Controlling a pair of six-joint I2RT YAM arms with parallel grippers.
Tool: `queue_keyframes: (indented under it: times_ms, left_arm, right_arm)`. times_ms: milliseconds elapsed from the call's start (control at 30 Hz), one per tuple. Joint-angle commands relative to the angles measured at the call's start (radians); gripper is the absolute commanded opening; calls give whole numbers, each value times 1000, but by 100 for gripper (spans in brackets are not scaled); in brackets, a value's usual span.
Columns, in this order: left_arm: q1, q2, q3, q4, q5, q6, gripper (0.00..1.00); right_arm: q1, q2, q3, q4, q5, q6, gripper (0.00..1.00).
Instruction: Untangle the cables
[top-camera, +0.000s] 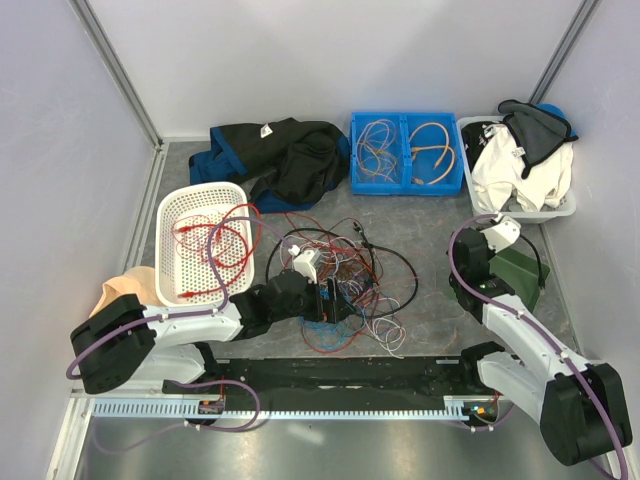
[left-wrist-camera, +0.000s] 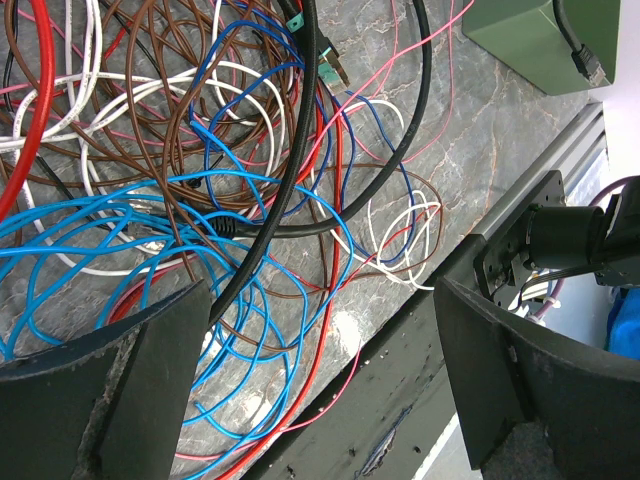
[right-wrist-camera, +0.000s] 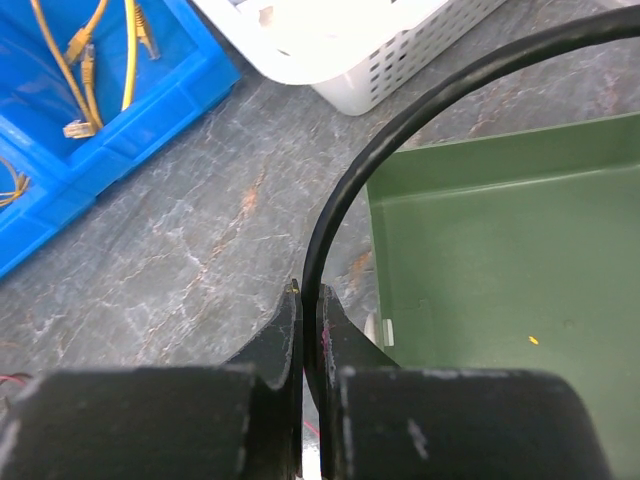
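Note:
The cables (top-camera: 345, 280) lie as a messy tangle of red, black, white, blue and brown wires in the middle of the table. My left gripper (top-camera: 328, 300) hovers over the tangle's near side. In the left wrist view it (left-wrist-camera: 320, 375) stands wide open, with blue wires (left-wrist-camera: 120, 235), a red wire and a thick black cable (left-wrist-camera: 290, 150) beneath it and nothing gripped. My right gripper (right-wrist-camera: 310, 295) is shut on a black cable (right-wrist-camera: 400, 130) that arcs up and right over a green box (right-wrist-camera: 500, 260). From above, that gripper (top-camera: 505, 240) sits at the green box (top-camera: 520, 275).
A white basket (top-camera: 172, 215) on the left holds red cables. At the back stand a blue bin (top-camera: 405, 185) with thin wires, a dark jacket (top-camera: 280, 155) and a white basket (top-camera: 565, 205) of clothes. A black rail (top-camera: 340, 372) runs along the near edge.

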Motion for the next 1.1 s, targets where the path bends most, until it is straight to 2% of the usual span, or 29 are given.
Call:
queue_keyframes:
  times_ms: [0,467,1067]
  left_arm:
    - [-6,-12,11,34,-7,-26,100]
    - [-6,4,15,43,-5,-29,100]
    - [-6,20,24,45,-5,-28,100]
  right_arm:
    - [6,4,9,41,-28,37,0]
    - [8,-38,38,26,12,-20,0]
    - [11,0,51,34,35,-38,0]
